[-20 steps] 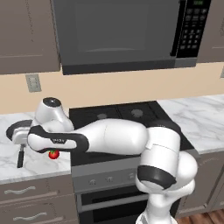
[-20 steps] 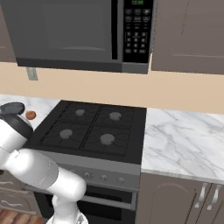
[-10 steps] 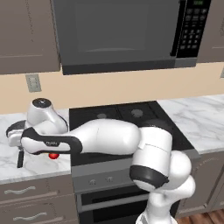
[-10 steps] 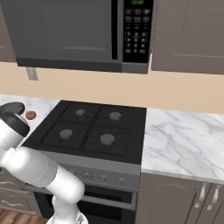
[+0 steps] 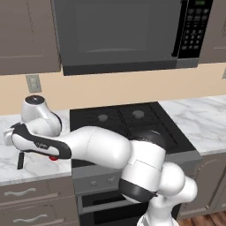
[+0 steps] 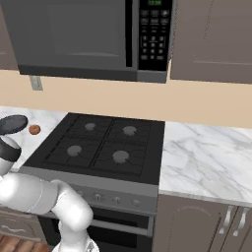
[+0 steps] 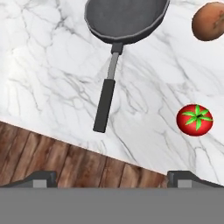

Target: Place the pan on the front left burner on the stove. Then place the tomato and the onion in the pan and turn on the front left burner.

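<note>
Reaching out over the marble counter (image 7: 52,65) left of the stove (image 5: 128,126), the arm had its hand above the pan (image 7: 124,17), and the gripper (image 7: 111,177) stood released, its two tips set wide apart at the bottom corners of the hand view with nothing between them. The pan lay flat on the counter, dark and shallow, with its handle (image 7: 106,98) running from the bowl toward the counter's front edge. The handle's end stopped short of that edge, beyond which wood floor (image 7: 52,157) showed.

The tomato (image 7: 194,119) sat on the marble to one side of the handle, well apart from it, green stem up. The onion (image 7: 209,21) rested farther back on the same side, near the pan's rim but not touching it.

From the right base view the pan (image 6: 12,123) and onion (image 6: 34,129) showed on the counter left of the stove, close together, and the front left burner (image 6: 74,150) was bare. From the left base view the arm covered most of the pan, with the handle's tip (image 5: 20,160) and a sliver of the tomato (image 5: 53,158) peeking out beneath the forearm. A microwave (image 6: 88,37) hung above the stove.
</note>
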